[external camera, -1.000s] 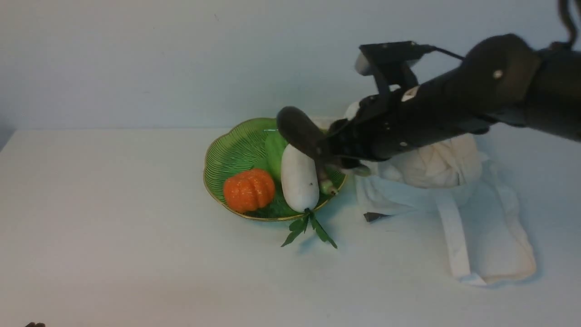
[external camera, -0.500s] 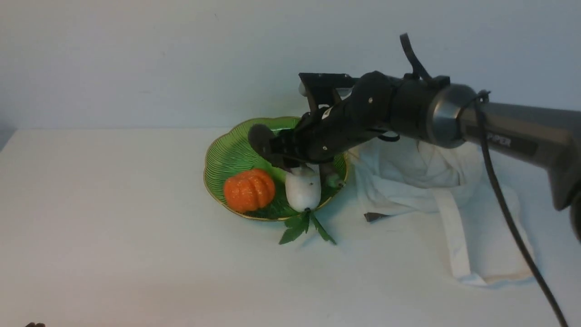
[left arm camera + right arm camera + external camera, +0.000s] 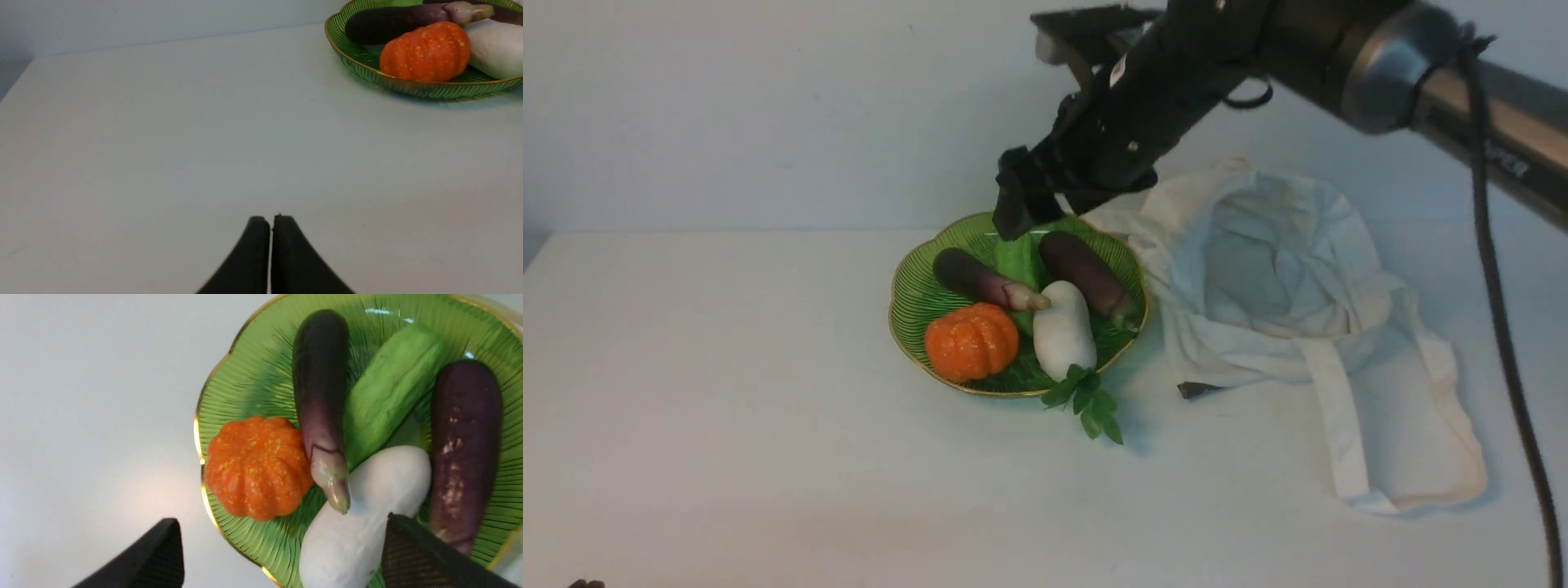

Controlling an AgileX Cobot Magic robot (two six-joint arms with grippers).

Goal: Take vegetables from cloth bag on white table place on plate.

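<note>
Jaws of the right gripper (image 3: 282, 555) stand spread and empty above the green plate (image 3: 907, 282) — a second ago they clamped the tan-tipped eggplant (image 3: 980, 280), which now lies in the dish beside the pumpkin (image 3: 970, 341). That delivery looks done. The left gripper (image 3: 271, 228) is pressed together. The cloth bag (image 3: 1274, 261) gapes nearby — lettering on the right arm (image 3: 1388, 57) is too blurred to read.

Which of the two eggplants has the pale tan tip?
The eggplant beside the orange pumpkin; the other eggplant, nearer the cloth bag, has a green tip.

Front wide, wrists close; all share plate (image 3: 921, 287).
</note>
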